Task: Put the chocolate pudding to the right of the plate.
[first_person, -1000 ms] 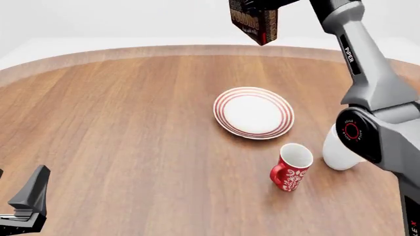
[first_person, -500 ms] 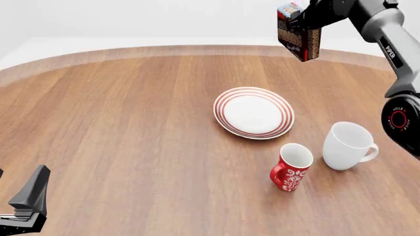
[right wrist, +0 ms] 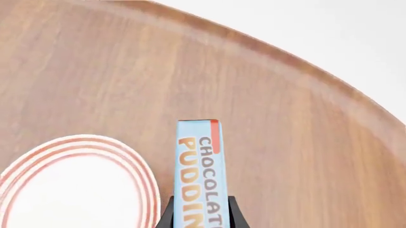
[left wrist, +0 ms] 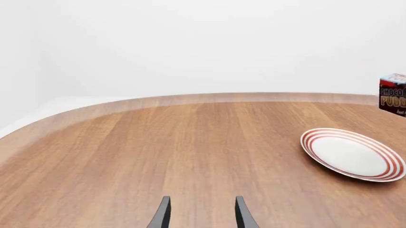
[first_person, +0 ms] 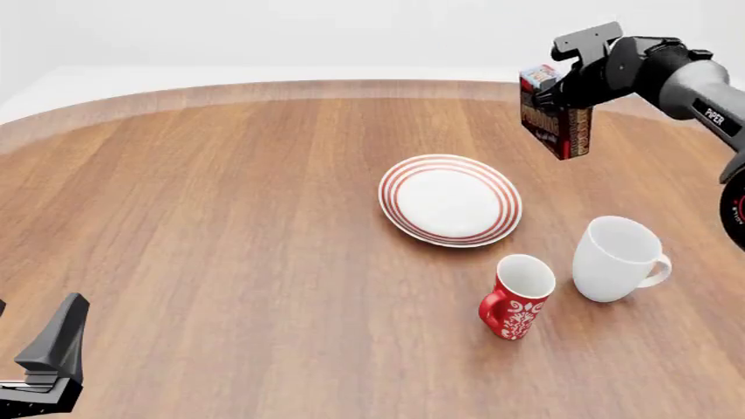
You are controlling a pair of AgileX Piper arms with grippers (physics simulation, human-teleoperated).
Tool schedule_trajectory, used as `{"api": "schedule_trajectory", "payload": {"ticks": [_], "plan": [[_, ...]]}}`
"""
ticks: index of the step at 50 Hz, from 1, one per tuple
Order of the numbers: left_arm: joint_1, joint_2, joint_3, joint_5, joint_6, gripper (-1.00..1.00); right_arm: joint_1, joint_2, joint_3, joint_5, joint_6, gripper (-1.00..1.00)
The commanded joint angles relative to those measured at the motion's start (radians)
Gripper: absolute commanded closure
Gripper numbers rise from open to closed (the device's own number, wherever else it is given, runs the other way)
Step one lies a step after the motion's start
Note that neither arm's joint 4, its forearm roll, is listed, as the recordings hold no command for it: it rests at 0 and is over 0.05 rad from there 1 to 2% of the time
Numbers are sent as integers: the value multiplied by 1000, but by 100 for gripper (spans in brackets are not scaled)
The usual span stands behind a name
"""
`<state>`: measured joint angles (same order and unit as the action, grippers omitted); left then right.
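My right gripper (first_person: 567, 98) is shut on the chocolate pudding box (first_person: 554, 122) and holds it in the air above the table, beyond and to the right of the plate (first_person: 449, 199). In the right wrist view the box's light-blue lettered face (right wrist: 198, 173) sits between the fingers, with the plate's red-ringed rim (right wrist: 136, 164) beside it below. The box (left wrist: 393, 94) and plate (left wrist: 352, 154) also show in the left wrist view. My left gripper (first_person: 35, 371) is open and empty at the near left edge; its fingertips (left wrist: 163, 213) hover over bare wood.
A red patterned mug (first_person: 516, 296) and a white mug (first_person: 617, 258) stand in front of and to the right of the plate. The wooden table's far edge (first_person: 291, 87) runs nearly straight behind.
My right arm has swung the pudding box rightward and downward, from high above the plate's far side to beyond its right side. The left arm has not moved.
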<state>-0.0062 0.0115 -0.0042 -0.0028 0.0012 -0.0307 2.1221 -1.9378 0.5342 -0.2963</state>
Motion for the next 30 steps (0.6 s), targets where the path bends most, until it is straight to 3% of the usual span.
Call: {"api": "schedule_trajectory", "payload": {"ticks": [1, 11, 30], "plan": [[0, 0, 0, 0, -1, -100, -37, -10, 155, -104, 16, 100], [0, 0, 0, 0, 0, -100, -62, -36, 259, -161, 1, 100], [-1, 1, 0, 0, 0, -100, -92, -38, 311, -190, -38, 100]]}}
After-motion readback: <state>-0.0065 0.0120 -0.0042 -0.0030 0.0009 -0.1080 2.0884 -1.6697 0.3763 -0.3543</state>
